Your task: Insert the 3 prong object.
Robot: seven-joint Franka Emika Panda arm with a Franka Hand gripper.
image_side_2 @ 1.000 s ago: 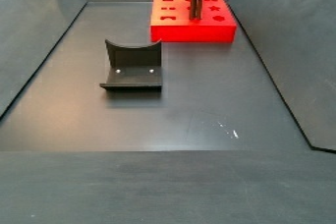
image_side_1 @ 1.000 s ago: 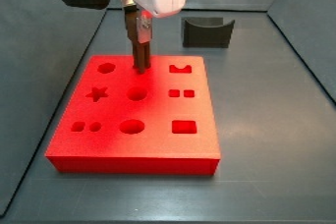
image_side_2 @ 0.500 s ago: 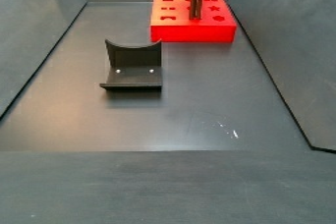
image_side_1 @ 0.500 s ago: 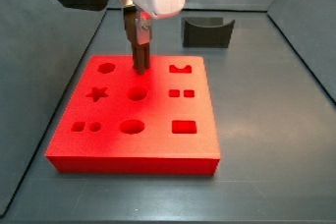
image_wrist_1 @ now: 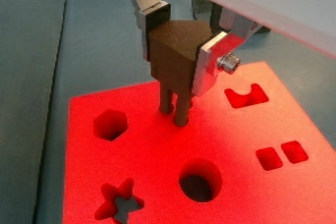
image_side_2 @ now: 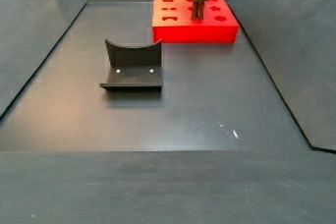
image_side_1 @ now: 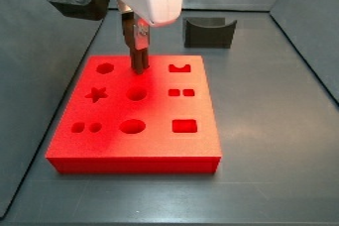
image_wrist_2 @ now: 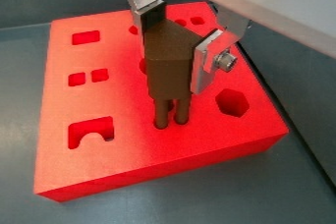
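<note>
the silver two-finger gripper (image_wrist_1: 183,39) clamps the small dark brown-grey 3 prong object (image_wrist_1: 174,63), its prongs touching the flat red block (image_wrist_1: 223,159) with shaped holes.

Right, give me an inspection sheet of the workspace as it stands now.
Surface: dark grey floor with raised side walls, bare apart from the items below.
Job's things: the 3 prong object is upright in the gripper, prongs down at the top face of the red block; in both wrist views the prong tips sit at the block's surface, but how deep they go cannot be told.
Clutter: a dark grey curved block lies on the floor apart from the red block.
Grippers: gripper over the red block's far row of cutouts, fingers clamped on the 3 prong object.
Cables: nothing seen.
Surroundings: nothing seen beyond the walls.
</note>
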